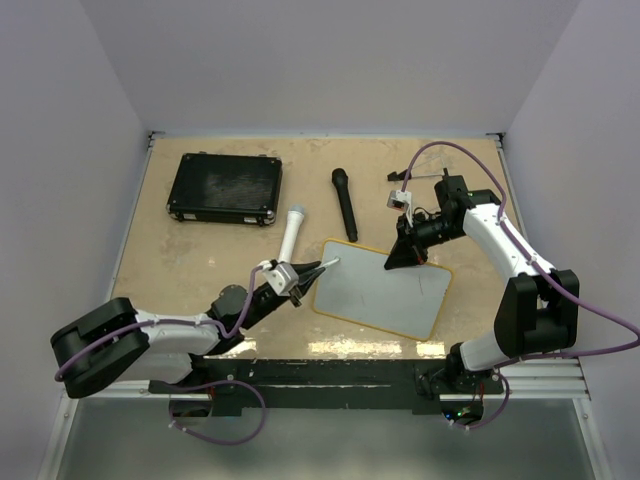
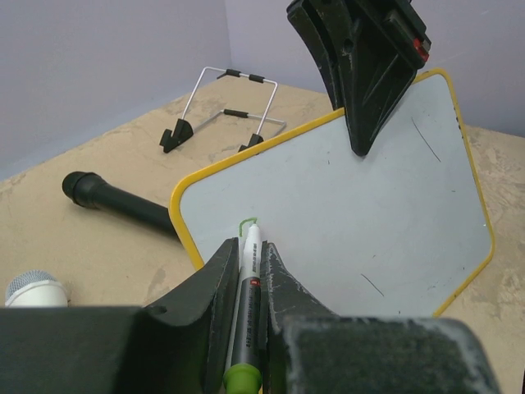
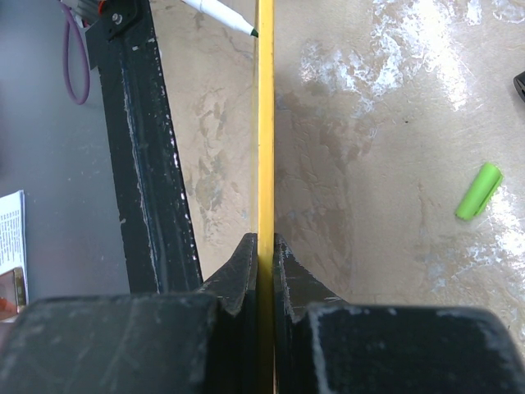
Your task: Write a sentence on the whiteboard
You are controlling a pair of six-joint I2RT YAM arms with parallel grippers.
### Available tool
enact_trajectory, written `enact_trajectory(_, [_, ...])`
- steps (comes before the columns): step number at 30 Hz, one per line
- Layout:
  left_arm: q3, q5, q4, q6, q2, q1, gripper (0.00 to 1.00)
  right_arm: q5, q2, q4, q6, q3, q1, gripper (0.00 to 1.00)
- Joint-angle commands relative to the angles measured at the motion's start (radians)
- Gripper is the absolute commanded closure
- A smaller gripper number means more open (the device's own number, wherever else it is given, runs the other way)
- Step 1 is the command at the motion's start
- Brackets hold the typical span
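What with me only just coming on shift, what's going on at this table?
The left gripper is shut on a green marker, its tip on the whiteboard near a corner, where only a small green stroke is written. The right gripper pinches the board's yellow rim, apparently steadying it. A green cap lies on the table.

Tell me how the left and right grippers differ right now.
The left gripper holds a green marker; the right gripper pinches the whiteboard by its yellow rim. The left gripper is held level, marker tip on the board near its left edge by a short green stroke; the right gripper points down at the far edge. Both are shut on something.
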Motion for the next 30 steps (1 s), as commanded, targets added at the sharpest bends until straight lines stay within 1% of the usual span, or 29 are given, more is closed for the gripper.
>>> enact_trajectory(1, [-0.029, 0.008, 0.008, -0.022, -0.039, -0.003, 1.00, -0.029, -0.007, 0.041, -0.063, 0.022, 0.004, 1.00])
enact_trajectory(7, [-0.055, -0.003, -0.013, -0.025, -0.065, -0.001, 1.00, -0.029, -0.009, 0.041, -0.063, 0.023, 0.004, 1.00])
enact_trajectory(14, [-0.059, -0.060, -0.019, -0.016, -0.095, -0.001, 1.00, -0.027, -0.012, 0.041, -0.063, 0.024, 0.004, 1.00])
enact_trajectory(30, [0.010, -0.028, 0.021, 0.004, -0.039, 0.003, 1.00, -0.025, -0.010, 0.043, -0.064, 0.020, 0.004, 1.00])
